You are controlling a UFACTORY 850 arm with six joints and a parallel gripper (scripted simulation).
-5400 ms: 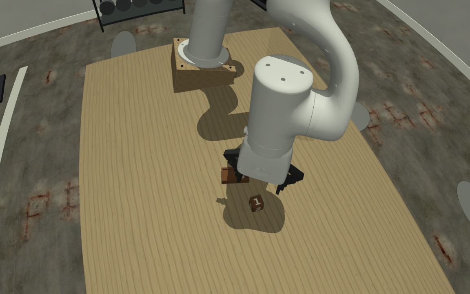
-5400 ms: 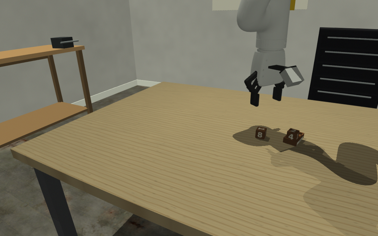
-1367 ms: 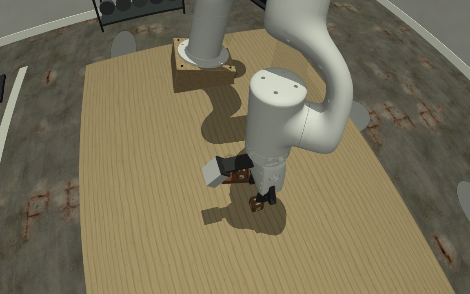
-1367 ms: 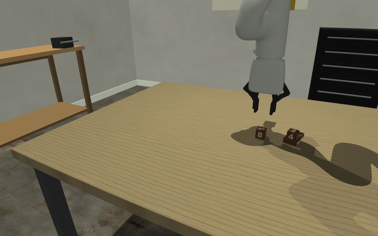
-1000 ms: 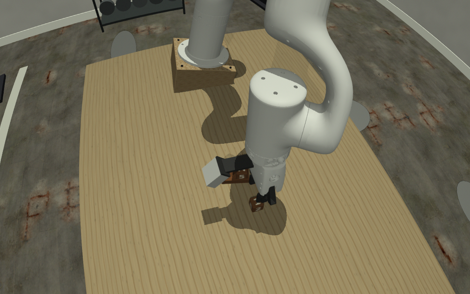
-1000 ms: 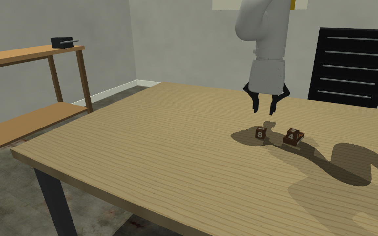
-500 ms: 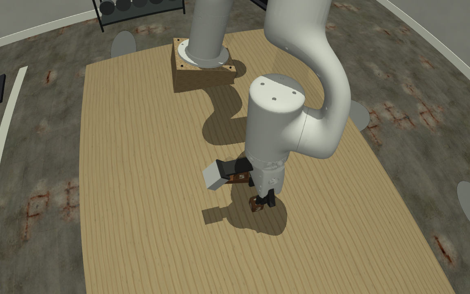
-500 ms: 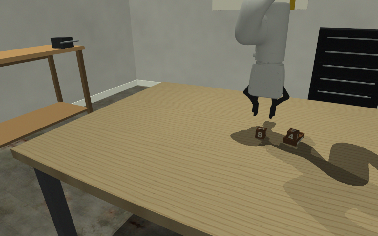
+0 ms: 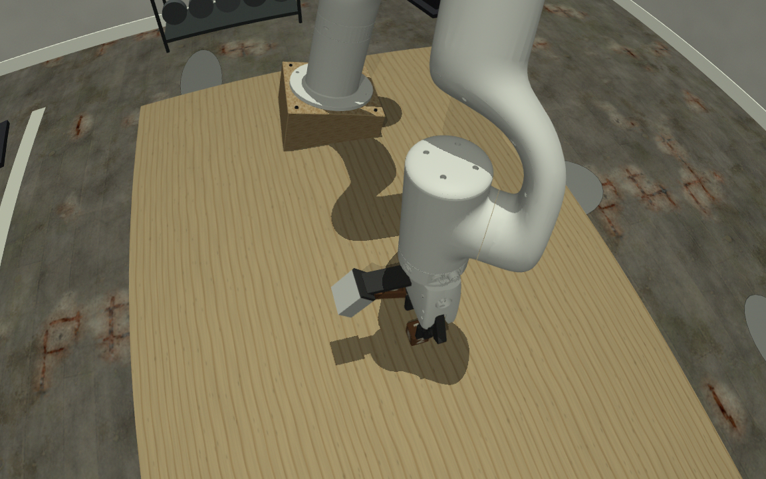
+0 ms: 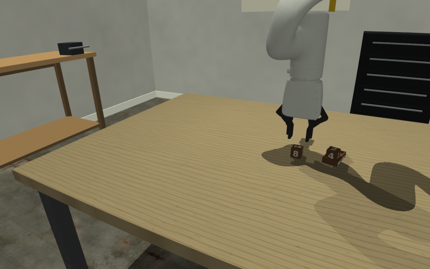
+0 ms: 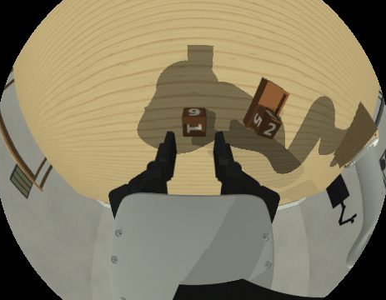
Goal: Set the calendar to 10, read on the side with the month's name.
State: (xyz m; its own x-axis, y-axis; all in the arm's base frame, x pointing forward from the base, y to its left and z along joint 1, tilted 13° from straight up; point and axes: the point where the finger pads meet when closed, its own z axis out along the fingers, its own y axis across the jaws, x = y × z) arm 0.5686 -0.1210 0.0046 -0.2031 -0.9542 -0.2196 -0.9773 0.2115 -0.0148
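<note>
A loose brown cube point(image 9: 414, 332) point(image 10: 296, 151) point(image 11: 194, 124) stands on the table with a 1 on top; an 8 faces the exterior view. The brown tray point(image 9: 390, 294) point(image 10: 329, 161) point(image 11: 253, 106) stands near it, partly hidden by the arm in the top view. The other cube point(image 10: 332, 153) point(image 11: 266, 122) is at one end of the tray, showing 2 and 4 in the exterior view, and 5 and 2 in the wrist view. I cannot tell whether it sits flat. The month's name is not readable. My gripper point(image 10: 298, 139) point(image 11: 194, 141) is half open and empty, above the loose cube.
The arm's wooden base block point(image 9: 332, 128) stands at the back of the table point(image 9: 225, 357) point(image 10: 176, 173) in the top view. The tray is close beside the loose cube, to its right in the exterior view. Arm shadows fall across both.
</note>
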